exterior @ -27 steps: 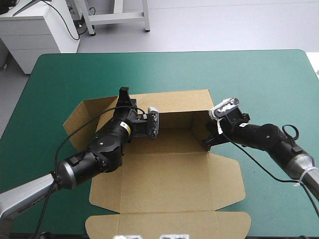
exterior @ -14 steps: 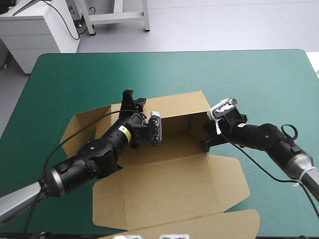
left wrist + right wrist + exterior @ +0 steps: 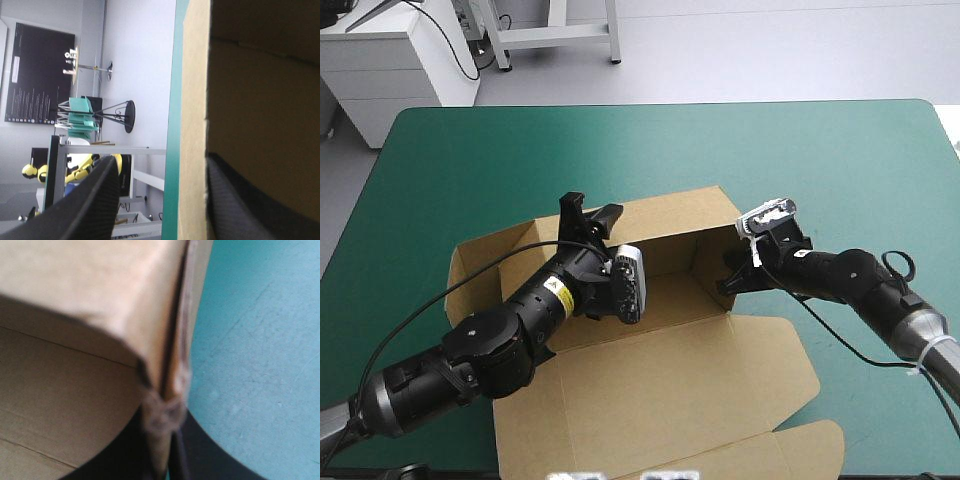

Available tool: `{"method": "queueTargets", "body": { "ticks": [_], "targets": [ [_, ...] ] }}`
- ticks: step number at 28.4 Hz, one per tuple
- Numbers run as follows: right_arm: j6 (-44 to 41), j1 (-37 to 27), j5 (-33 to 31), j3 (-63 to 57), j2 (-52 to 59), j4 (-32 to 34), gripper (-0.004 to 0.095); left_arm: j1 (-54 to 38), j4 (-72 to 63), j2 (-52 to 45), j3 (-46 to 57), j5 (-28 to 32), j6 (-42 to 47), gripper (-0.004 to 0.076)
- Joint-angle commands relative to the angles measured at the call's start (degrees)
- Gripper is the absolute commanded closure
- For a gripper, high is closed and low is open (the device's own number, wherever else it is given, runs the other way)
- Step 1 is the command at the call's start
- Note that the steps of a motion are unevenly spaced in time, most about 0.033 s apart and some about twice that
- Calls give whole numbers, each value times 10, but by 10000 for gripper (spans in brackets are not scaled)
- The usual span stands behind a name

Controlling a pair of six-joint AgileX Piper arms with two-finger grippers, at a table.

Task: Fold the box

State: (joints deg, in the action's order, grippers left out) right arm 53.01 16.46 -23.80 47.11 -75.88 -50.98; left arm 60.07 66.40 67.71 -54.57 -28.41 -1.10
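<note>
- Box (image 3: 660,370) sits mid table (image 3: 470,160). Back and side walls are up, and the lid (image 3: 720,440) lies flat on the near side.
- Left gripper (image 3: 592,206): jaws released and wide apart, straddling the top edge of the back wall (image 3: 670,215). One finger is inside the box, the other outside. Can't tell if either touches the board.
- Right gripper (image 3: 162,412): jaws clenched on the box at its right rear corner, with the board edge pinched between them. Looks like two layers in the pinch, probably the side wall (image 3: 712,262) plus a tuck flap.
- Judged step: walls raised but not locked, so the tray shape depends on that one right-hand pinch.
- Risk: if the left jaws close off-centre or push down, the back wall could buckle or fold outward, away from the inner finger, since nothing is tucked there yet.
- Risk: the right pinch sits at the very edge of the board. Any pull toward that gripper could slip a layer out and drop the side wall.
- Risk: the box rests loose on the table, so a sideways push from the left gripper could skid or twist it about the right jaws and crease the corner.
- Risk: the left arm lies across the left wall and lid and could drag or flatten them as it moves.
</note>
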Motion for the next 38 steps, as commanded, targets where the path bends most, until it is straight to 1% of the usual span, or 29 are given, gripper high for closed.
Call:
{"method": "queueTargets", "body": {
  "ticks": [1,8,11,13,17,18,19,20,22,25,27,30,32,35,36,37,38],
  "targets": [
    [-2,0,14,15,13,-7,924,29,30,-18,-18,8,1,354],
    [-5,0,26,15,13,-7,924,70,73,-24,-18,8,1,354],
    [-5,0,26,15,13,-7,924,85,73,-28,-18,7,11,375],
    [-5,0,26,15,13,-7,924,91,69,-32,-18,15,11,449],
    [-5,0,29,15,13,-5,924,97,65,-43,-21,36,11,661],
    [-5,0,29,15,13,-5,924,97,59,-43,-23,41,19,704],
    [-5,0,29,15,13,-4,924,97,50,-43,-28,44,27,727],
    [-5,0,29,15,13,-1,924,97,32,-45,-35,43,37,728],
    [-5,0,29,15,13,2,924,97,-17,-45,-51,31,40,703],
    [-5,0,29,16,13,6,924,96,-88,-42,-81,-6,34,706],
    [-5,0,29,16,14,8,924,93,-116,-38,-98,-36,15,706],
    [-5,0,27,16,14,11,924,69,-193,-29,-128,-84,-30,706],
    [-5,0,25,18,18,12,924,39,-256,-22,-144,-106,-57,706],
    [-5,0,24,18,26,12,924,-28,-352,-14,-166,-120,-96,706],
    [-5,0,23,18,33,12,924,-78,-406,-14,-178,-115,-109,706],
    [-6,0,23,18,37,12,924,-98,-428,-14,-183,-114,-112,706],
    [-19,0,23,18,43,23,924,-148,-470,-14,-196,-114,-131,706]
  ]
}}
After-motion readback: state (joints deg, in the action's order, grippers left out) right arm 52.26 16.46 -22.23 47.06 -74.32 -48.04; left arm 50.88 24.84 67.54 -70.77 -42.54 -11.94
